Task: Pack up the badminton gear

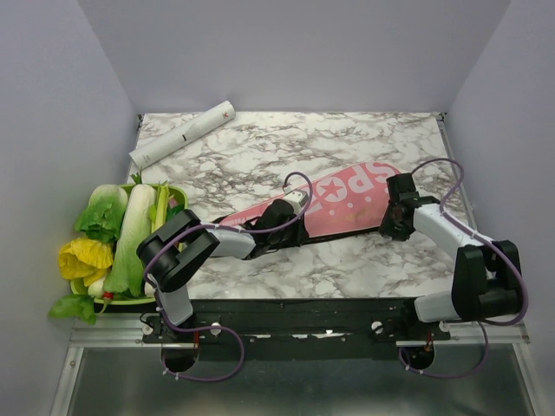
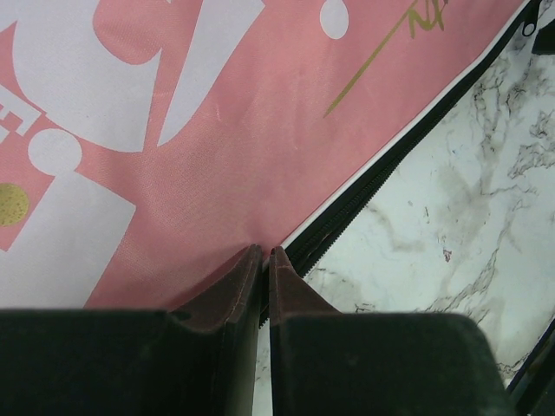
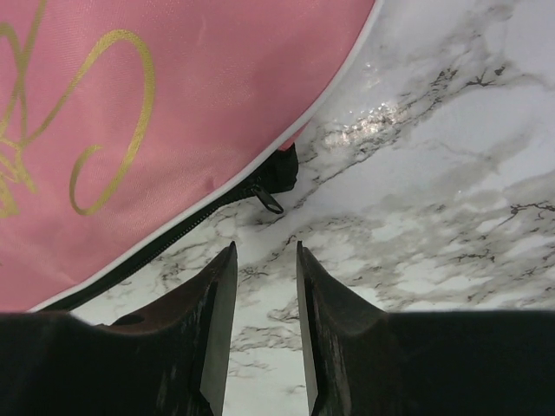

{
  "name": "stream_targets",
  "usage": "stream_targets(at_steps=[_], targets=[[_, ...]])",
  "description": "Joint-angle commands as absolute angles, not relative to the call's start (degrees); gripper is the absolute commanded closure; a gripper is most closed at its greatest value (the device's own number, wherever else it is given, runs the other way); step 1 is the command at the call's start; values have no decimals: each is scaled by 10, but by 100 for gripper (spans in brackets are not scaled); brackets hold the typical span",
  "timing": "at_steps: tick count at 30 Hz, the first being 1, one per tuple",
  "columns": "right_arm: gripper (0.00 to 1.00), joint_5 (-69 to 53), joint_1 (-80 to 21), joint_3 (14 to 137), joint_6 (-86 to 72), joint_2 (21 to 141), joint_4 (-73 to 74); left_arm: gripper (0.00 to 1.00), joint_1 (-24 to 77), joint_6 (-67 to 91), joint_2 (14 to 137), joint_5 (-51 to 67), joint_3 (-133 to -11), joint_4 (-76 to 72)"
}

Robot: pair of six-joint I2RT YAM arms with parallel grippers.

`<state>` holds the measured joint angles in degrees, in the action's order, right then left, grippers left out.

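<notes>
Pink racket-shaped fabric cover (image 1: 347, 201) lettered "SPORT": we see left gripper (image 2: 264, 253) pinched on its zippered edge. Right gripper (image 3: 264, 247) parted, empty; black zipper pull (image 3: 270, 201) just ahead of fingertips, cover ahead-left.

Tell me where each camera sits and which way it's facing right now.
Top external: fixed above and behind the arm bases, looking down on the marble table; both arms show, with the left hand and right hand at the pink SPORT cover.
Left wrist: on the left arm, looking down past its closed fingers, which pinch the cover at its zipper.
Right wrist: on the right arm, looking down past its parted fingers at the zipper pull.
Shared: both wrist views show the cover, zipper and marble.
</notes>
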<state>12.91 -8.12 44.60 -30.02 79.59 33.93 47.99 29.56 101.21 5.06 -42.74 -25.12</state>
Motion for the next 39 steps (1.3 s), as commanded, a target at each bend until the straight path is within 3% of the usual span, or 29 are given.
stream_targets(at_steps=[1, 25, 29, 32, 39], targets=[[59, 121, -73, 443, -281, 820, 317, 83, 481, 289, 1032, 69, -401, -199], [60, 74, -44, 509, -197, 912, 314, 84, 480, 292, 1060, 74, -410, -205], [67, 59, -43, 515, -189, 924, 314, 84, 480, 292, 1058, 74, -409, -206], [80, 54, -43, 517, -187, 927, 314, 84, 480, 292, 1057, 74, -407, -207], [92, 52, -43, 514, -187, 929, 315, 84, 480, 293, 1054, 74, -405, -208]])
